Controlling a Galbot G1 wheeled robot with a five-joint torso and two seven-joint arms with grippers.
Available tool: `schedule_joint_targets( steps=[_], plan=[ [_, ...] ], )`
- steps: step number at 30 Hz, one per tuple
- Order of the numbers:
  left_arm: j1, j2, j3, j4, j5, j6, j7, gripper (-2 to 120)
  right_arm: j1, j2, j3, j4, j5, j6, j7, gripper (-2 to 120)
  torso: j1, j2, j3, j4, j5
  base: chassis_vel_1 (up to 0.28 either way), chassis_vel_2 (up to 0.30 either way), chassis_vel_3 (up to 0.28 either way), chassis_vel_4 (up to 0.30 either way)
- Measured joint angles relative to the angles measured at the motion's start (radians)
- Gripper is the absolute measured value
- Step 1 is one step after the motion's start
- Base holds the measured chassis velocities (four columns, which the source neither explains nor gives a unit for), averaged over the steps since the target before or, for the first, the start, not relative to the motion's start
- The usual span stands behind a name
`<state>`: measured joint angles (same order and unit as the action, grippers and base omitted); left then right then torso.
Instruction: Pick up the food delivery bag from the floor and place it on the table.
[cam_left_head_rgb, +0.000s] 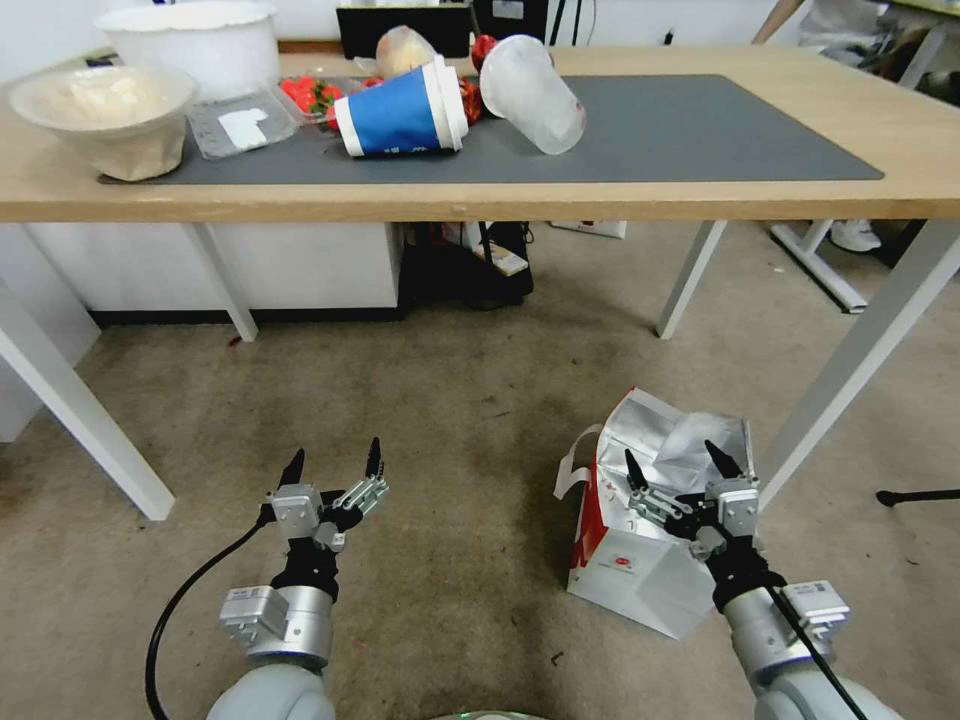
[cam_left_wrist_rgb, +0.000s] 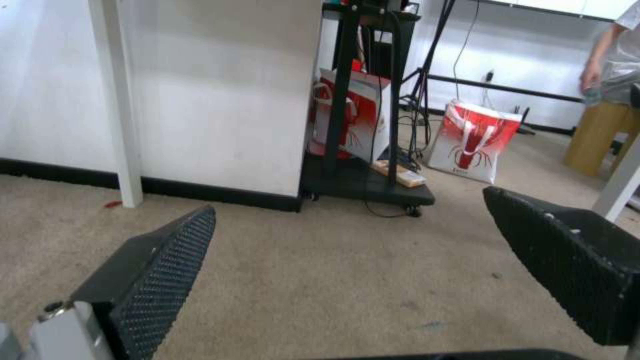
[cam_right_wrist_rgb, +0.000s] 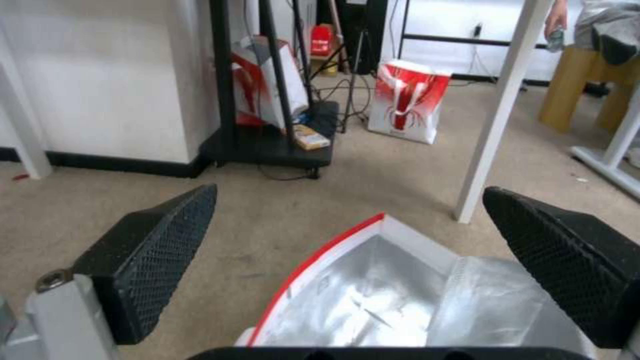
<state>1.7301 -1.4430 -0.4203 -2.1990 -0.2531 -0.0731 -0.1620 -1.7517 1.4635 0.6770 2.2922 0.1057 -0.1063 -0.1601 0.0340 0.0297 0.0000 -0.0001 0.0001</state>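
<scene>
One table (cam_left_head_rgb: 700, 190), light wood, dark grey mat, stands beyond both claws. One floor (cam_left_head_rgb: 450, 400), stained beige. One food delivery bag (cam_left_head_rgb: 650, 560) on the floor, foil mouth open, directly beneath the spread right gripper (cam_left_head_rgb: 683, 462). Left gripper (cam_left_head_rgb: 333, 460), spread, hovers over bare floor, well apart from the bag.
</scene>
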Motion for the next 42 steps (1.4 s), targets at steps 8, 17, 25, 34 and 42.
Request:
schedule_joint_targets(
  steps=[8, 17, 25, 34, 42],
  plan=[
    [0.005, 0.002, 0.007, -0.018, 0.01, -0.002, 0.0, 100, 0.089, -0.122, 0.092, -0.063, 0.061, -0.091, 0.104, 100, 0.0, 0.002, 0.0, 0.0001, 0.0002, 0.0, 0.0, 0.0, 0.0],
    [0.009, 0.01, 0.008, -0.021, 0.007, 0.002, 0.002, 100, 0.192, -0.293, 0.163, -0.21, 0.091, -0.21, 0.209, 100, 0.001, 0.003, 0.0, 0.0001, 0.0002, 0.0, 0.0, 0.0, 0.0],
    [-0.006, 0.011, 0.006, -0.013, 0.009, 0.028, -0.014, 100, 0.291, -0.389, 0.097, -0.352, 0.158, -0.257, 0.239, 100, 0.001, 0.003, 0.0, 0.0002, -0.0001, 0.0, 0.0, 0.0, 0.0],
    [-0.013, 0.007, -0.005, 0.003, 0.004, 0.037, -0.031, 100, 0.423, -0.452, -0.015, -0.511, 0.186, -0.322, 0.215, 100, 0.001, 0.004, 0.0, 0.0, -0.0001, 0.0, 0.0, 0.0, 0.0],
    [-0.018, 0.0, -0.009, 0.009, 0.003, 0.038, -0.04, 100, 0.504, -0.485, -0.09, -0.594, 0.211, -0.367, 0.217, 100, 0.001, 0.004, 0.0, 0.0001, -0.0002, 0.0, 0.0, 0.0, 0.0]
  ],
)
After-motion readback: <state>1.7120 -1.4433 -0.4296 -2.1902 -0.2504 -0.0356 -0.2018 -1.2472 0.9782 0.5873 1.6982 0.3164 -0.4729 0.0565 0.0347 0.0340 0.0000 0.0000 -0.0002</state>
